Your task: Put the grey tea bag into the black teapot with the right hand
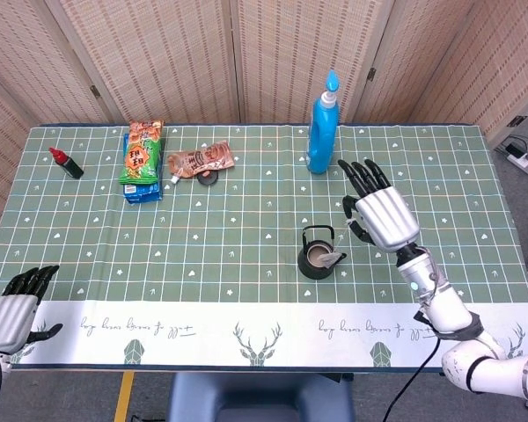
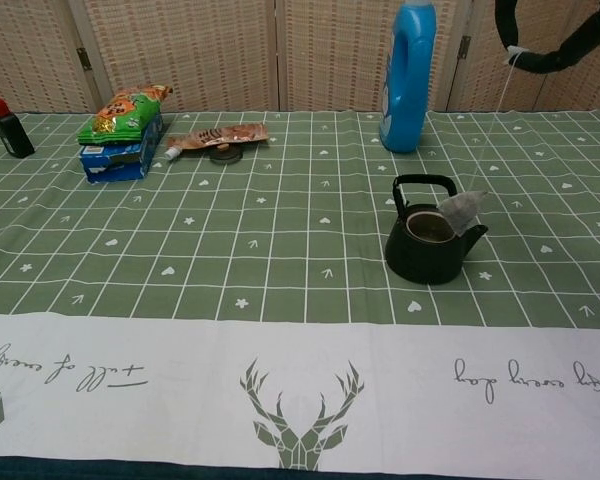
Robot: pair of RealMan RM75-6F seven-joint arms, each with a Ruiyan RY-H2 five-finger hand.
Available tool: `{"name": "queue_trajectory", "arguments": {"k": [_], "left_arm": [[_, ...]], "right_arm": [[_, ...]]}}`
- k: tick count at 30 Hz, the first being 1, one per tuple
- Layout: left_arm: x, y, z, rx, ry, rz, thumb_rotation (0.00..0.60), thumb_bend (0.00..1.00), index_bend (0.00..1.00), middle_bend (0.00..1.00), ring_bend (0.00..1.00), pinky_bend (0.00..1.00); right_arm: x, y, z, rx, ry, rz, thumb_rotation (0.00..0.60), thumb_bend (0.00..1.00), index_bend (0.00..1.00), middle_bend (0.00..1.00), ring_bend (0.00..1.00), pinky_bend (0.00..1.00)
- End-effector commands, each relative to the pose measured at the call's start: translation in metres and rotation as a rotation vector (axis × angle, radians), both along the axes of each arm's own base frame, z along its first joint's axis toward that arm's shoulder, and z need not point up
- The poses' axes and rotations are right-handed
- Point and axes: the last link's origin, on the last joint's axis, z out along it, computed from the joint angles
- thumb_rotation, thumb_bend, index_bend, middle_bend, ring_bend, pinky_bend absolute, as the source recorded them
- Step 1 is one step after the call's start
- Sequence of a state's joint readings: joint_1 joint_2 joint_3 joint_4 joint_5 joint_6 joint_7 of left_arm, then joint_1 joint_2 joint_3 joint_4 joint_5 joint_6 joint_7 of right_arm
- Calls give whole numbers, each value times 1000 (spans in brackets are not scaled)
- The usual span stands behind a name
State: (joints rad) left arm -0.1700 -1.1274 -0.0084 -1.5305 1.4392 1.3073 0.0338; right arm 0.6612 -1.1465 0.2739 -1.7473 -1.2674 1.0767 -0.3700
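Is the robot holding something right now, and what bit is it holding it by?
Yes. The right hand holds the grey tea bag by the top end of its string, so the bag dangles at the black teapot's opening. The left hand holds nothing.

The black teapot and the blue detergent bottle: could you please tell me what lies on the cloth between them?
Nothing: in the chest view, only bare green tablecloth runs from the black teapot to the blue detergent bottle.
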Motion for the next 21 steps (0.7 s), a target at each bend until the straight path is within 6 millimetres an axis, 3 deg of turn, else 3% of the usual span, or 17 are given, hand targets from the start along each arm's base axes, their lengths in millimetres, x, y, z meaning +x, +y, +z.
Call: {"name": "queue_trajectory", "arguments": {"k": [1, 10, 21], "left_arm": [[-1, 1, 2, 1, -5, 2, 600, 157, 0, 49, 46, 96], [0, 0, 6, 9, -17, -6, 600, 157, 0, 49, 47, 96], [1, 0, 6, 6, -20, -11, 600, 157, 0, 49, 47, 96]], "right_arm": [[7, -8, -7, 12, -11, -6, 600, 399, 581, 14, 16, 0], [11, -14, -30, 53, 12, -7, 600, 400, 581, 14, 17, 0], [14, -10, -29, 44, 14, 0, 600, 399, 581, 14, 17, 0]]}}
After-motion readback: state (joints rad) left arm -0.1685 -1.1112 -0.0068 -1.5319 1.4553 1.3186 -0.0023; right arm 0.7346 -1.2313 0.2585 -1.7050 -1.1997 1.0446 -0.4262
